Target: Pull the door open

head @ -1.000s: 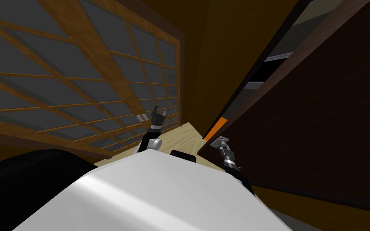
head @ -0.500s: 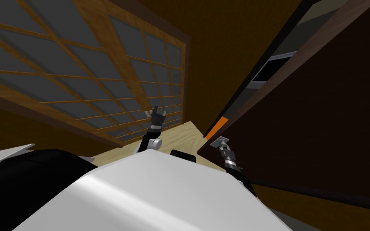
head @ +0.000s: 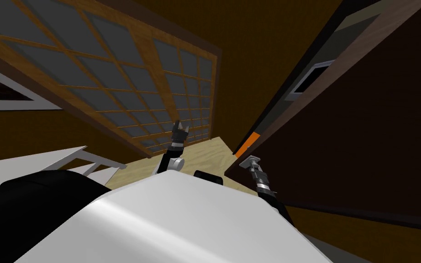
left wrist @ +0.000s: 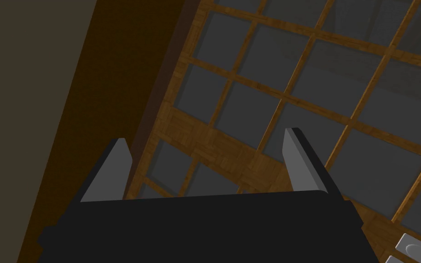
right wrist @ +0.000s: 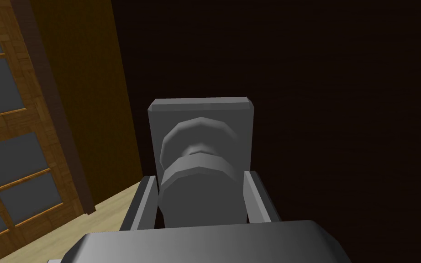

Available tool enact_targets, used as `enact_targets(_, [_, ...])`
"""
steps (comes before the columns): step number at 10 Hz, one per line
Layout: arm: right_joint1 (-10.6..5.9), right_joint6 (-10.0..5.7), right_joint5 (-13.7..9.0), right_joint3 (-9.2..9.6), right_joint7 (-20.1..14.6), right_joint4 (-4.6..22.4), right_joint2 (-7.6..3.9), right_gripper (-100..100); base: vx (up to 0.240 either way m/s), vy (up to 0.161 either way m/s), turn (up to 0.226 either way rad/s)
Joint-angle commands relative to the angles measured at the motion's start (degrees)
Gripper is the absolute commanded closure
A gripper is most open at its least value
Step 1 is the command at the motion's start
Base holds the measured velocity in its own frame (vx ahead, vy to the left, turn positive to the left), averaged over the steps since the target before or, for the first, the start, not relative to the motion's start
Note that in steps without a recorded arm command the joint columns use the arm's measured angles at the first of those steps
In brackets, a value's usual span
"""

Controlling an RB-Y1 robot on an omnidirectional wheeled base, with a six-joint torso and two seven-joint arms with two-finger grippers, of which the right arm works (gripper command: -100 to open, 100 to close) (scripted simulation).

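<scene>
Door (head: 365,137), the dark brown panel filling the right of the head view, stands ajar, with a gap along its edge running to the upper right. Right gripper (head: 250,160), low at centre-right of that view, pinches the grey knob (right wrist: 197,201) from both sides, so I judge the pull is under way; next the knob needs drawing back along the door's arc without the fingers slipping off its round sides. Left gripper (head: 181,126), near frame centre, hangs with fingers spread and empty.
</scene>
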Motion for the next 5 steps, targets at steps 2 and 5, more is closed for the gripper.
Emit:
enact_targets(2, [0.08,-0.37,0.4,0.57,-0.8,0.2,-0.56,100,-0.120,-0.016,0.067])
enact_targets(5, [0.08,-1.06,0.9,1.21,-1.9,0.5,-1.44,100,-0.178,-0.050,0.123])
